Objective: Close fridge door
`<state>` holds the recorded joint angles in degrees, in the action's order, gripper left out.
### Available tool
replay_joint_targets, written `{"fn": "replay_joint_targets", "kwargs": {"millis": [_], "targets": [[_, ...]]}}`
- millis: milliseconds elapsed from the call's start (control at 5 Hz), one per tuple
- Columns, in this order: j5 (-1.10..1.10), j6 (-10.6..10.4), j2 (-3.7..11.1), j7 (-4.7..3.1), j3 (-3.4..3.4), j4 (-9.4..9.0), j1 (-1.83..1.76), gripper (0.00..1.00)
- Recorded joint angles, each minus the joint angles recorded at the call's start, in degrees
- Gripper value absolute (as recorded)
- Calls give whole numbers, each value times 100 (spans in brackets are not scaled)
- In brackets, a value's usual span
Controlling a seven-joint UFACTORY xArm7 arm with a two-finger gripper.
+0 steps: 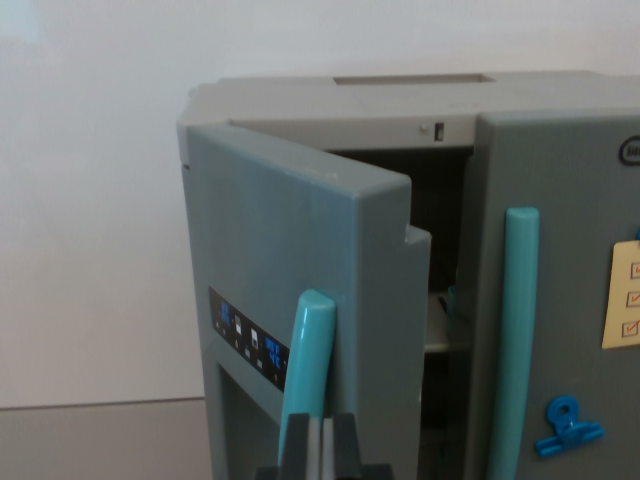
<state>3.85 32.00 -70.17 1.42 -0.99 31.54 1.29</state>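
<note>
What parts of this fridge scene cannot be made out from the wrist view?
- Fridge interior: dark, mostly hidden by the open left door.
- Gripper: cut off by the bottom edge; jaws' state unclear.
- Yellow note: cut off at right, print too small.
- Door display: blurred.

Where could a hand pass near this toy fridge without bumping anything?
Free: left of the open door, before the white wall. Tight: the dark gap between that door and the shut door. Crowded: the gripper at the open door's handle.

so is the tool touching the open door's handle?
Cannot tell. In the wrist view the tool overlaps the base of the teal handle on the open door; no contact or gap shows plainly.
</note>
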Motion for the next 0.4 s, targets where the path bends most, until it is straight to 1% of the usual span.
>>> {"fn": "replay_joint_targets", "kwargs": {"millis": [200, 400], "targets": [[0, 0, 31, 0, 0, 0, 0, 100], [0, 0, 31, 0, 0, 0, 0, 100]]}}
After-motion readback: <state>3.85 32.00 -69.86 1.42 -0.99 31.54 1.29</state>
